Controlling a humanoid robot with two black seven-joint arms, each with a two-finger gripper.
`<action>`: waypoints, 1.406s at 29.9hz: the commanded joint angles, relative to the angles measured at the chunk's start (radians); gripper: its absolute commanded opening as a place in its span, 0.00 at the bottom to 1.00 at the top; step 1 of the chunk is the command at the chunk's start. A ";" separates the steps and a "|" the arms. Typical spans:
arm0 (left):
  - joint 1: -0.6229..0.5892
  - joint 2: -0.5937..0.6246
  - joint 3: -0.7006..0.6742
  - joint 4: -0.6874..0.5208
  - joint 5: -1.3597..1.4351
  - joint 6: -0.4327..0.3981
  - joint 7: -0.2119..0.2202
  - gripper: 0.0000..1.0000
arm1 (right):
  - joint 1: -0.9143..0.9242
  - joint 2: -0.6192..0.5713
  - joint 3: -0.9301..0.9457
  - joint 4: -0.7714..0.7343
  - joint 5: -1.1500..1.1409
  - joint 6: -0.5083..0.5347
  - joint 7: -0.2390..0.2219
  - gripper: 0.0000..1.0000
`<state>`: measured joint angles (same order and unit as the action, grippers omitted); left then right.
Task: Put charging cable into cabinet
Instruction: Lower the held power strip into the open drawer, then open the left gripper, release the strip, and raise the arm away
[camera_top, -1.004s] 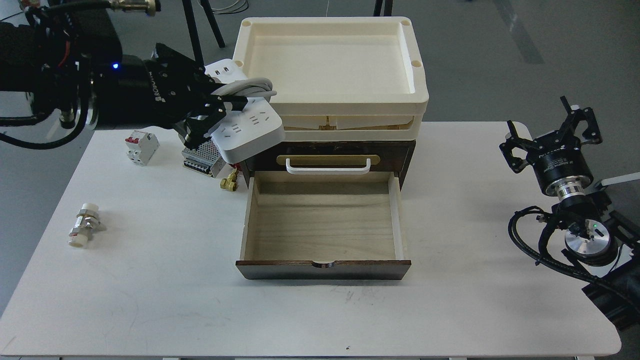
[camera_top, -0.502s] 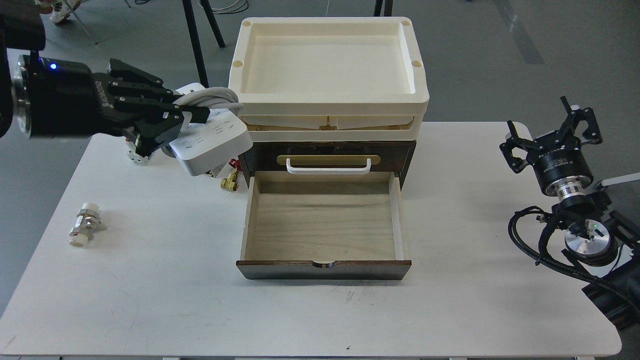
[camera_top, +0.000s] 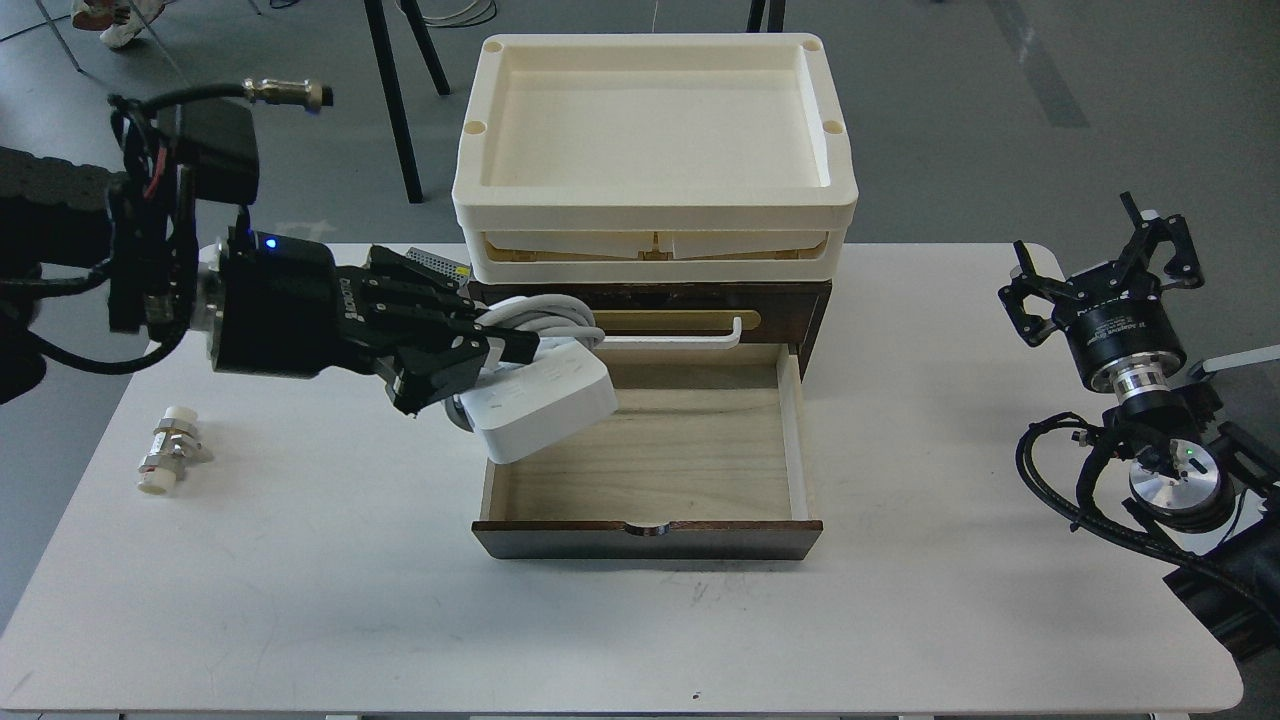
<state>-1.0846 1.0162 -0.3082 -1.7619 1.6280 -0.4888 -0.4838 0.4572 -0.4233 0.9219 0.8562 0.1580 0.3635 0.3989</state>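
Observation:
My left gripper (camera_top: 490, 362) is shut on the charging cable (camera_top: 540, 400), a white power strip with a thick white cord (camera_top: 545, 318) coiled on it. It holds the strip in the air over the left side of the open pale wood drawer (camera_top: 690, 450). The cabinet (camera_top: 815, 300) is dark brown with a white bar handle (camera_top: 715, 340) and a cream tray top (camera_top: 650, 120). My right gripper (camera_top: 1100, 265) is open and empty at the table's right edge, far from the cabinet.
A white and metal pipe fitting (camera_top: 168, 450) lies at the table's left. A perforated metal box (camera_top: 435, 263) peeks out behind my left arm. The drawer's dark front (camera_top: 645, 540) juts toward me on the white table (camera_top: 640, 630).
My left arm has swung down and right with the power strip, from beside the cabinet's top left to over the drawer's left side. The right arm has not moved.

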 joint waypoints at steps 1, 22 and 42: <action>0.047 -0.123 0.001 0.045 -0.002 0.000 0.071 0.08 | 0.000 0.000 0.000 0.000 0.000 0.000 0.000 1.00; 0.224 -0.513 0.003 0.407 0.272 0.021 0.231 0.09 | 0.001 0.000 0.000 -0.002 0.000 0.000 0.000 1.00; 0.249 -0.590 0.001 0.490 0.385 0.032 0.326 0.50 | 0.001 0.000 0.000 -0.002 0.000 0.000 0.000 1.00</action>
<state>-0.8399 0.4279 -0.3040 -1.2657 2.0135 -0.4677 -0.1594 0.4588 -0.4230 0.9222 0.8546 0.1580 0.3635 0.3989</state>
